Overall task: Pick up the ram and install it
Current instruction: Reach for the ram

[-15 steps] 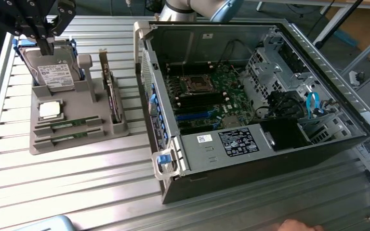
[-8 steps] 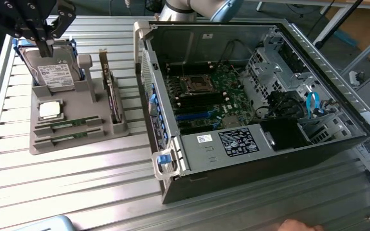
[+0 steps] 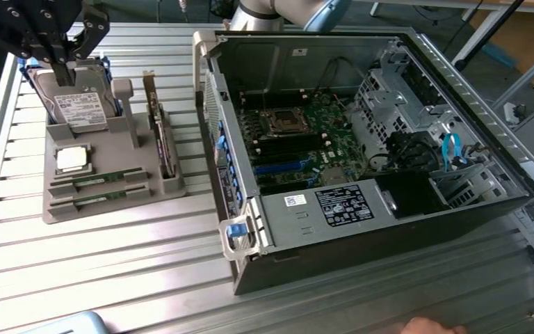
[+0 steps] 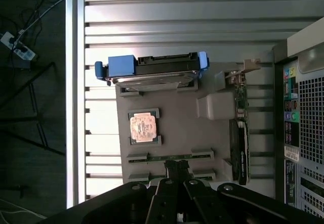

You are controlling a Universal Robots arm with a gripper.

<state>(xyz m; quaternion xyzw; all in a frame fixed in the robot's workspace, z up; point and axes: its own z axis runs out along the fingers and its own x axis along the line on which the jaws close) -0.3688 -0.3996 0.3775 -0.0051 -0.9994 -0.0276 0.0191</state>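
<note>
- I see the gripper [image 3: 64, 75] hanging above the near part of the grey tray [image 3: 109, 210], toward the ram sticks, fingers together and holding nothing.
- The ram [image 3: 97, 180] lies flat in a slot at the tray's near end, left of the open computer case [image 3: 360, 257].

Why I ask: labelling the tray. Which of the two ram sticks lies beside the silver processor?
The inner ram stick, directly bordering the processor; the other ram stick sits one slot beyond, at the edge of the tray.
</note>
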